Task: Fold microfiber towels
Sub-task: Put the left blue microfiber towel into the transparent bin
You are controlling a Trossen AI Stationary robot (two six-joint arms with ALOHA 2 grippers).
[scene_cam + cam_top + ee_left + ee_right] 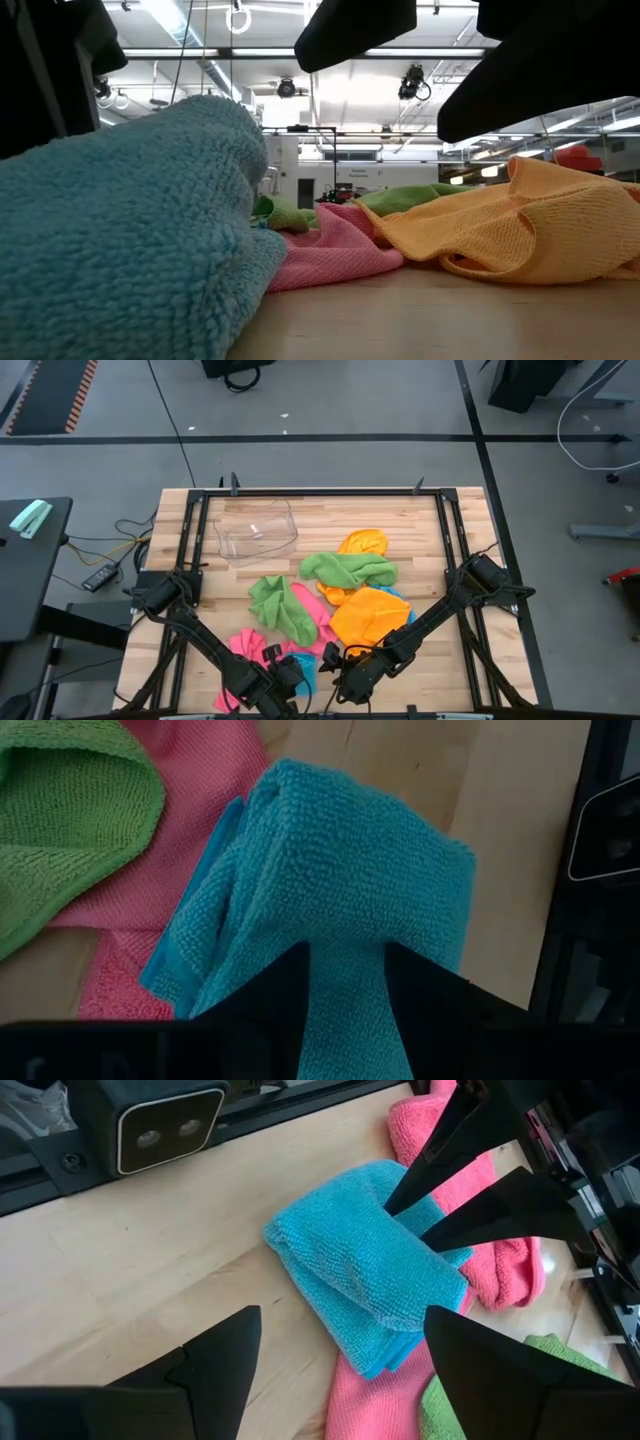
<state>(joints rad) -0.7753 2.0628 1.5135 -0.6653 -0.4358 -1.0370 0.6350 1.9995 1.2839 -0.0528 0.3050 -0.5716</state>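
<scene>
Blue towel (330,890) fills the near view, folded into a thick pad, lying below the left pincer's (345,975) parted fingers, not gripped. Right pincer (340,1350) hovers just beside it, fingers spread wide, grasping nothing. Beyond the blue pad: pink towel (500,1260) touching it, green towel (285,608) and orange towel (368,615) farther off, clear tub (257,532) well apart. Cloth looks soft, light, floppy; best taken at corners or hem.

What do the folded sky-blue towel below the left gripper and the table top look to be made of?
Folded sky-blue towel: soft microfiber-like cloth, matte, with a dense looped nubby pile. Left gripper is part open over it. Table top: pale wood, probably butcher-block, smooth low-sheen finish, with grain lines and plank seams.
</scene>
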